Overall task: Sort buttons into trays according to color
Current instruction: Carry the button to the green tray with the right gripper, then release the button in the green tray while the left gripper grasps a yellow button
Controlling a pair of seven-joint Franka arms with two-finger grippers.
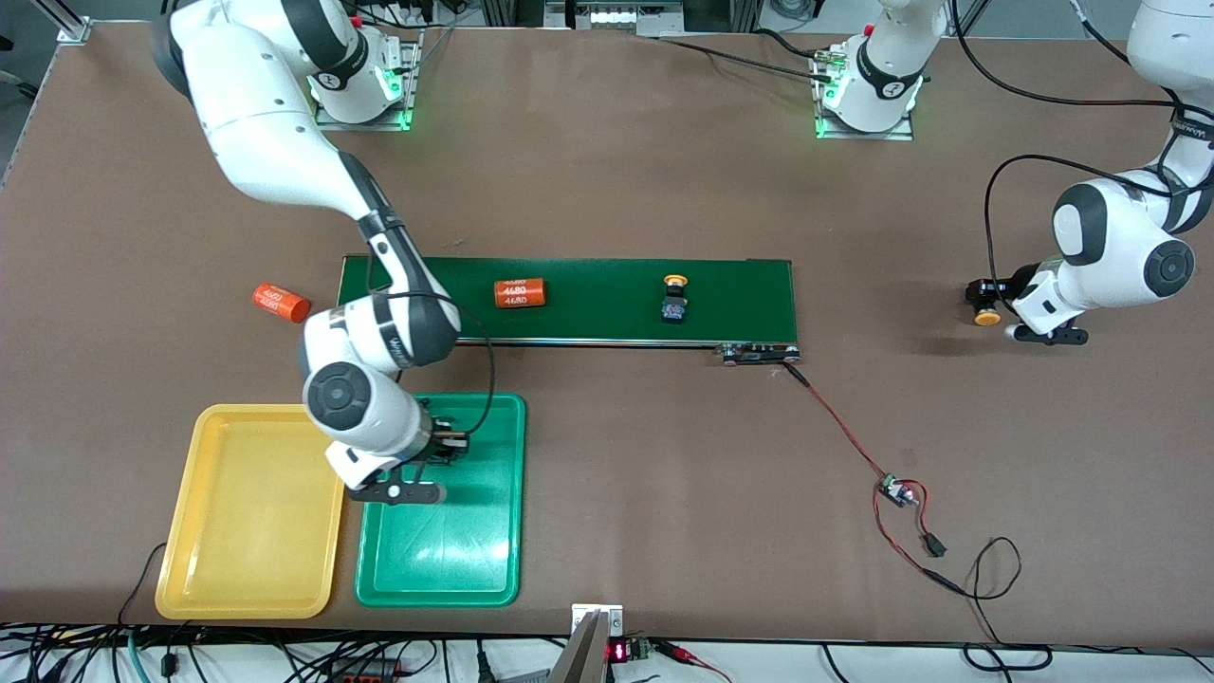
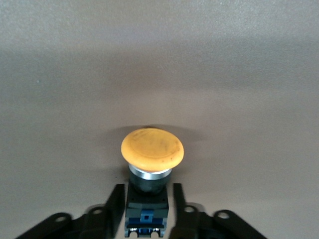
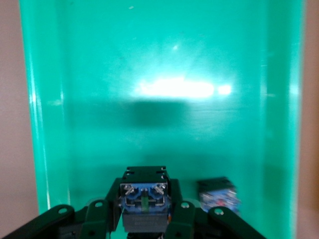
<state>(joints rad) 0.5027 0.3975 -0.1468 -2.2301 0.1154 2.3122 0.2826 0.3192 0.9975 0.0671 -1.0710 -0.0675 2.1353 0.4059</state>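
Observation:
My left gripper (image 1: 984, 296) (image 2: 147, 199) is down at the bare table toward the left arm's end, closing on the dark body of a yellow-capped button (image 1: 987, 318) (image 2: 152, 149). My right gripper (image 1: 444, 444) (image 3: 144, 199) hangs over the green tray (image 1: 455, 550) (image 3: 149, 59), shut on a dark button (image 3: 144, 196) whose blue terminals face the camera; its cap is hidden. Another button (image 3: 217, 194) lies in the green tray beside it. A second yellow-capped button (image 1: 674, 302) stands on the conveyor belt (image 1: 588, 323). The yellow tray (image 1: 251, 512) lies beside the green one.
An orange "4680" cylinder (image 1: 520, 293) lies on the belt and another (image 1: 281, 302) on the table off the belt's end toward the right arm. Red and black wires with a small circuit board (image 1: 896, 490) trail from the belt's motor end toward the front camera.

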